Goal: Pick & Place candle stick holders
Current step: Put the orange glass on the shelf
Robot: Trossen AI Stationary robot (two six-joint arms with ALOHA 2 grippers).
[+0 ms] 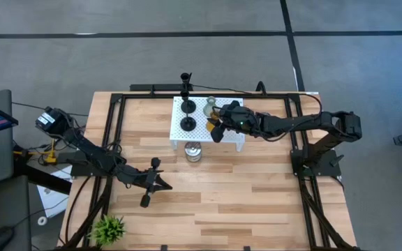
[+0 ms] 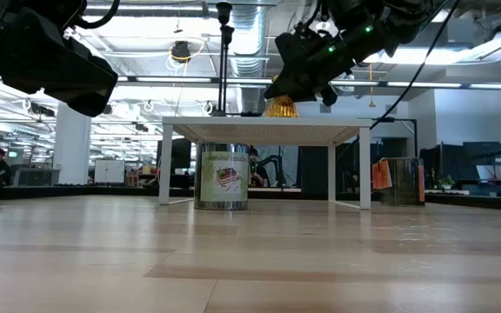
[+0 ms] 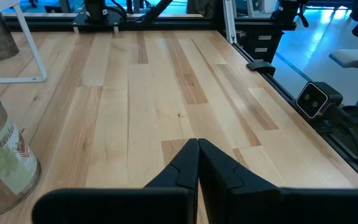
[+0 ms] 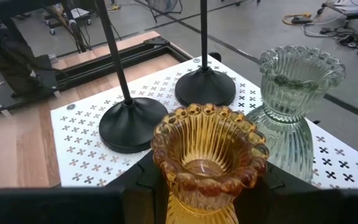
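Now right claw [image 4: 197, 186] gripping amber holder [image 4: 205, 158] above white stand [image 1: 179, 132]; left claw [image 3: 197, 163] closed.

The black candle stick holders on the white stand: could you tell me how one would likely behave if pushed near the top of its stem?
Each black holder has a slim, tall stem on a round disc base, so a high push would probably tip it rather than slide it. It looks rigid, not floppy. Tipped over, it could strike the pale-green glass holder close beside it.

Right gripper [image 1: 217, 130] over white stand [image 1: 237, 143]
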